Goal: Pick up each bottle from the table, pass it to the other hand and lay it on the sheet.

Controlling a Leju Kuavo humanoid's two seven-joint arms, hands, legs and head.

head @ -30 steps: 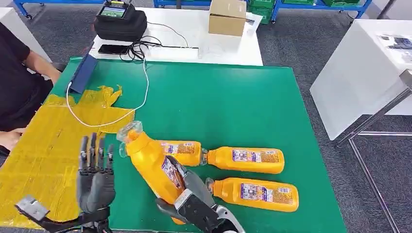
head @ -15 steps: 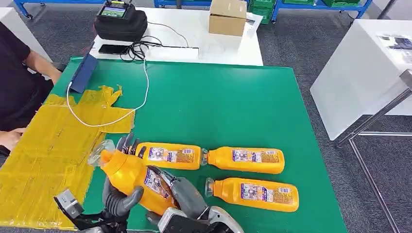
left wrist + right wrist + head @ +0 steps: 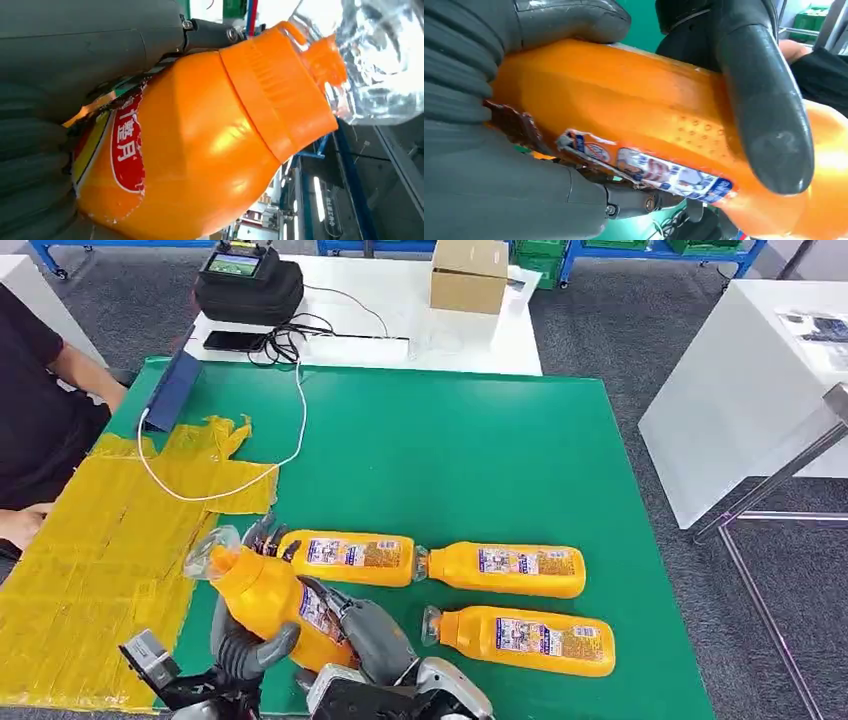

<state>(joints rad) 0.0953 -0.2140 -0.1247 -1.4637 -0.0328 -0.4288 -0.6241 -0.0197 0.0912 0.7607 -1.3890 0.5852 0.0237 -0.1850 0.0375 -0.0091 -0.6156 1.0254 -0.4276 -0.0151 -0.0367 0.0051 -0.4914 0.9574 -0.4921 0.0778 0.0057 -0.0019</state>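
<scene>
Bright, even overhead light; shadows on the green desk (image 3: 480, 450) faint and soft. Head view sharp. Wrist views slightly soft at close range, glare on the glossy orange plastic bottle (image 3: 210, 150), its clear cap (image 3: 375, 60) blown out.

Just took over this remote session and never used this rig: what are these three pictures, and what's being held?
The wide picture looks down from the robot's head; the two close-ups come from cameras at its wrists. On the green table lie three orange bottles. A fourth bottle is raised between both hands: the left robot hand and the right robot hand both grip it, mid-handover. The yellow sheet lies at the left, beside a seated person.
</scene>
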